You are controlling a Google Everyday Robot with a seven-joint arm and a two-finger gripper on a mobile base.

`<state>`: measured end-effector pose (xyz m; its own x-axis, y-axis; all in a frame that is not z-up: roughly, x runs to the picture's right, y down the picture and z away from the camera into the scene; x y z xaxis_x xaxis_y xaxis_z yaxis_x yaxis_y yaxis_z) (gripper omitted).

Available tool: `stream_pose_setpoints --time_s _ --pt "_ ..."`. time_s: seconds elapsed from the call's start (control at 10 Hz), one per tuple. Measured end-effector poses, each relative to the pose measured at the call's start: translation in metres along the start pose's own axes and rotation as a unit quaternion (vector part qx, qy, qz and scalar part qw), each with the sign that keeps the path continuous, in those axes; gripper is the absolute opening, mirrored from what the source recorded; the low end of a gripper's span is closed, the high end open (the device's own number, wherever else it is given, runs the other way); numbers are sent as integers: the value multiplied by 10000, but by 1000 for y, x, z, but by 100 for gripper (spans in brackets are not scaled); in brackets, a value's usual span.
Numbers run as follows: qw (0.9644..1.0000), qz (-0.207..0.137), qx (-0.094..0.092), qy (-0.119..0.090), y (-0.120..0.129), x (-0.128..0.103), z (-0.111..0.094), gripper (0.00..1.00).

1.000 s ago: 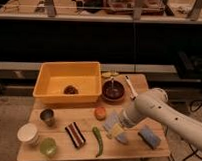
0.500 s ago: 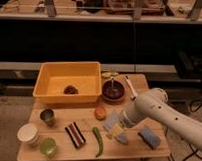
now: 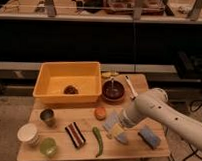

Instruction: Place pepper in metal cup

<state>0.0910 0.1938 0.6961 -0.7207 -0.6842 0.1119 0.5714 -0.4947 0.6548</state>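
Observation:
The green pepper (image 3: 98, 140) lies on the wooden table (image 3: 88, 117) near the front edge, right of the striped block (image 3: 75, 134). The metal cup (image 3: 47, 116) stands upright at the left of the table, below the yellow bin. My gripper (image 3: 114, 129) hangs at the end of the white arm (image 3: 158, 112), just right of the pepper and a little above the table, apart from it. It holds nothing that I can see.
A yellow bin (image 3: 69, 81) with a dark item inside stands at the back left. A white paper cup (image 3: 28, 133) and a green cup (image 3: 48, 147) stand front left. A round orange item (image 3: 100, 113), a dark bowl (image 3: 113, 90) and a blue sponge (image 3: 149, 137) are nearby.

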Motion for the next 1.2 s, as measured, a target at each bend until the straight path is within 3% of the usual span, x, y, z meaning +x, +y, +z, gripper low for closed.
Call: stream_pose_setpoints --time_s 0.2,0.4,0.5,0.7,0.8,0.9,1.2 --pt "10000 14 62 -19 1 0 1 80" --pt "9989 76 58 -466 1 15 11 80" --pt "9970 128 -62 -757 -1 29 17 80" --pt "9890 275 -379 -1403 -12 64 35 80" --pt "9856 368 -492 -1577 -12 72 40 80" --pt "9841 491 -554 -1612 -14 75 43 80" --pt "9846 655 -688 -1468 -8 64 59 80"
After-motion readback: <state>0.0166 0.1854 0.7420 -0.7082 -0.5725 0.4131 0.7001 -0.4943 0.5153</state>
